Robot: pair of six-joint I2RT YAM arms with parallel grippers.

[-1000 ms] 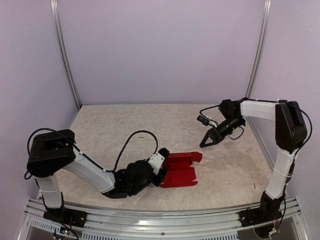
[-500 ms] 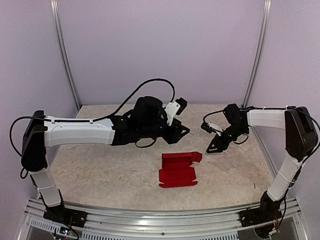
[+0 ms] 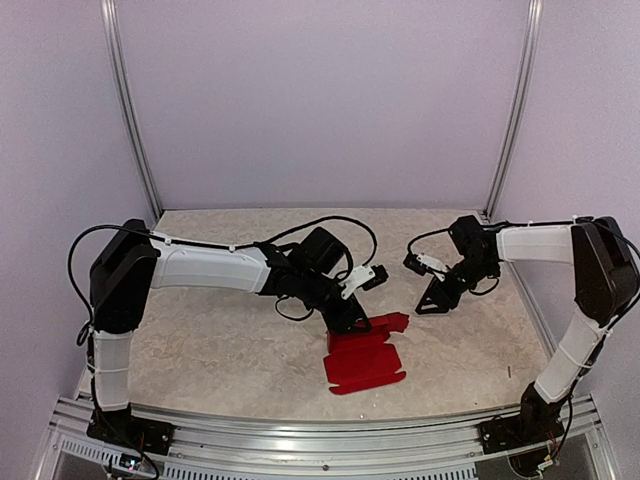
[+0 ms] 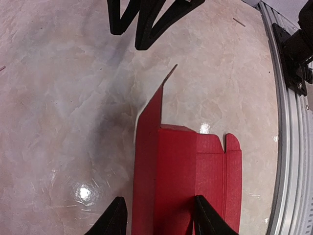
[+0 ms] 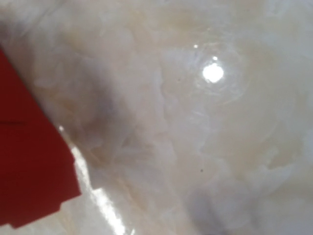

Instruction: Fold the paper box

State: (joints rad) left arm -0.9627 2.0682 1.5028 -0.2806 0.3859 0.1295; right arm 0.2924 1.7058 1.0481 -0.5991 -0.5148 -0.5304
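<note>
Paper box (image 3: 365,362) lies on the surface (image 3: 220,340); left fingers (image 4: 115,220) stand wide astride its far edge; right fingers (image 4: 144,34), narrowly parted, hover beyond, empty.

Overhead glare on the table (image 5: 213,72); right wrist view blurred.

Beige marbled tabletop (image 3: 220,350), ridged aluminium rail (image 3: 320,435) along its near edge, pale lilac walls (image 3: 320,100) behind it.
</note>
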